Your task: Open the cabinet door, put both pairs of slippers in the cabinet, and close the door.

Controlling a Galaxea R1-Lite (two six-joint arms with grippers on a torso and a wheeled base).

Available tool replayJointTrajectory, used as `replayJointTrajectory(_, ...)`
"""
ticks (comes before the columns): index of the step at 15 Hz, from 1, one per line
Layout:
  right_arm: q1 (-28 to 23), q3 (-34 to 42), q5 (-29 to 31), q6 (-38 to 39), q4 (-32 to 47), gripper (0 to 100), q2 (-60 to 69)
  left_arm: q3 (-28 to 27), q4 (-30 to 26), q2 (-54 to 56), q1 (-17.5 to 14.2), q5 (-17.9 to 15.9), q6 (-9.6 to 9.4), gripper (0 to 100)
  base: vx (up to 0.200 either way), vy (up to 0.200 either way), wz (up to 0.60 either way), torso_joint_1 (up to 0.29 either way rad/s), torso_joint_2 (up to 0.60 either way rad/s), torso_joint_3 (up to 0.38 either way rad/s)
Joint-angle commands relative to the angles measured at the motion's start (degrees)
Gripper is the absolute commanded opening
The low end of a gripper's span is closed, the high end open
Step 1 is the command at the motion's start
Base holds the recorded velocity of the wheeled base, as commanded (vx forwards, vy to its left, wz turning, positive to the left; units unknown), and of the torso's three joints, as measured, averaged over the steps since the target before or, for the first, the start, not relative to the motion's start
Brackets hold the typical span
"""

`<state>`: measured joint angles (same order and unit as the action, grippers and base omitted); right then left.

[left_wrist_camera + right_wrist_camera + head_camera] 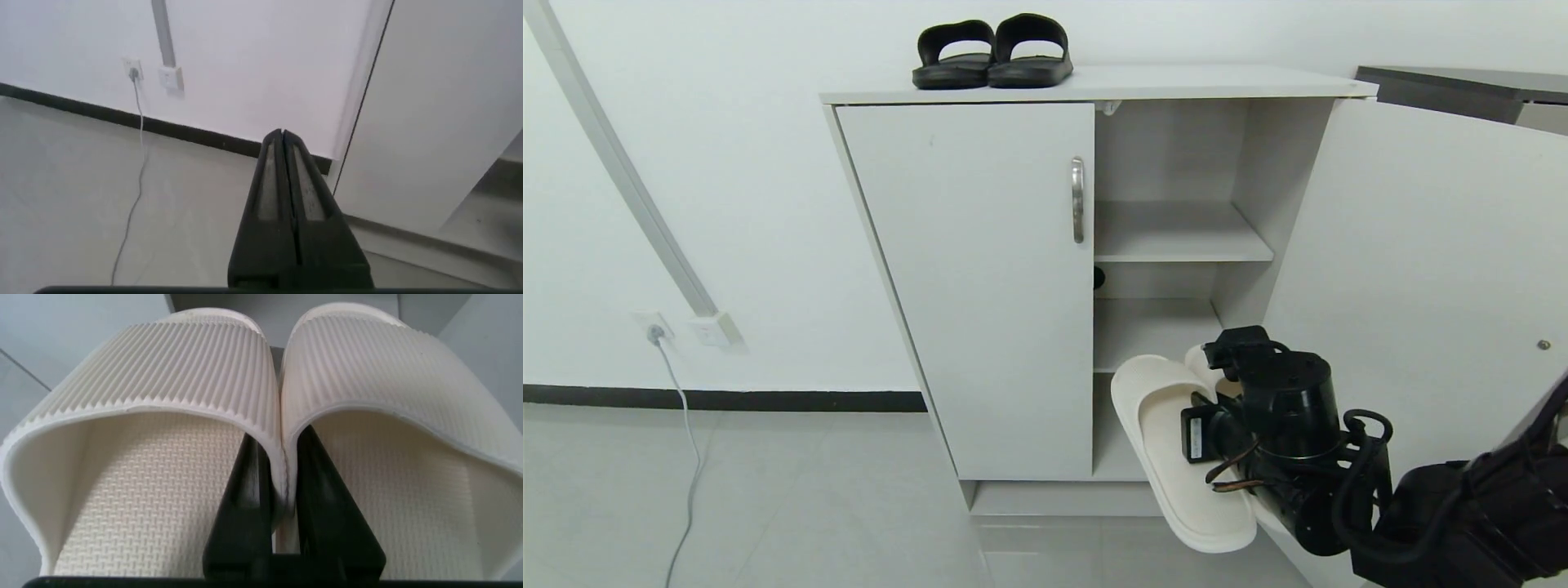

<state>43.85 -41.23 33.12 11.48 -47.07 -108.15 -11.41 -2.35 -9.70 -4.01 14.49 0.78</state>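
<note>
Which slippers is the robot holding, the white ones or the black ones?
The white pair, pinched together in the right claw by the open cabinet. The black pair sits on top of it, apart from the claw.

The right arm (1282, 408) hides most of 1 of the 2 white slippers (1160, 425) and part of the lowest compartment of the cabinet (1094, 82). The open right door (1421, 245) is cut off by the picture's edge. A dark thing (1098, 278) beside the left door (972, 286) is too small to tell.
</note>
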Motion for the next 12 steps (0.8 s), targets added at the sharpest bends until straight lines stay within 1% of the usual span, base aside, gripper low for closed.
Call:
replayJointTrajectory(1,0.0,0.0,0.0,-0.1,-0.1,0,-0.4,4.7,3.2,4.7,-1.5,-4.4,-0.6,0,0.0,0.0,0.0,0.0,0.0,0.0)
replayJointTrajectory(2,0.0,0.0,0.0,-0.1,-0.1,0,-0.4,6.1,4.2,4.7,-1.5,-8.3,-0.87,0,0.0,0.0,0.0,0.0,0.0,0.0)
replayJointTrajectory(4,0.0,0.1,0.1,-0.1,-0.6,0,-0.4,8.7,4.3,4.7,-1.5,-11.8,-1.66,0,0.0,0.0,0.0,0.0,0.0,0.0)
replayJointTrajectory(5,0.1,0.1,0.1,-0.1,-0.7,0,-0.3,11.4,4.2,4.8,-1.5,-12.7,-2.89,0,0.0,0.0,0.0,0.0,0.0,0.0)
replayJointTrajectory(6,0.2,0.2,0.1,-0.1,-0.7,0,-0.3,11.3,1.9,4.8,-1.5,-12.8,-2.98,0,0.0,0.0,0.0,0.0,0.0,0.0)
replayJointTrajectory(7,0.2,0.2,0.2,-0.2,-0.7,0,-0.3,11.3,2.3,4.8,-1.5,-13.0,-3.33,0,0.0,0.0,0.0,0.0,0.0,0.0)
replayJointTrajectory(8,0.2,0.1,0.4,-0.4,-0.7,0,-0.1,11.3,2.3,4.7,-1.5,-15.5,-3.77,0,0.0,0.0,0.0,0.0,0.0,0.0)
replayJointTrajectory(9,0.2,0.0,0.4,-0.4,-0.7,0,0.0,11.3,2.3,4.7,-1.5,-20.3,-3.77,0,0.0,0.0,0.0,0.0,0.0,0.0)
replayJointTrajectory(10,0.3,0.0,0.4,-0.4,-0.7,0,-0.1,11.3,2.2,5.2,0.5,-20.8,-3.59,0,0.0,0.0,0.0,0.0,0.0,0.0)
replayJointTrajectory(11,0.4,0.0,0.4,-0.4,-0.7,0,-0.2,11.3,2.2,6.5,3.7,-20.6,-3.59,0,0.0,0.0,0.0,0.0,0.0,0.0)
replayJointTrajectory(12,0.4,0.1,0.4,-0.4,-0.7,0,-0.4,11.3,2.2,7.8,4.7,-20.8,-4.03,0,0.0,0.0,0.0,0.0,0.0,0.0)
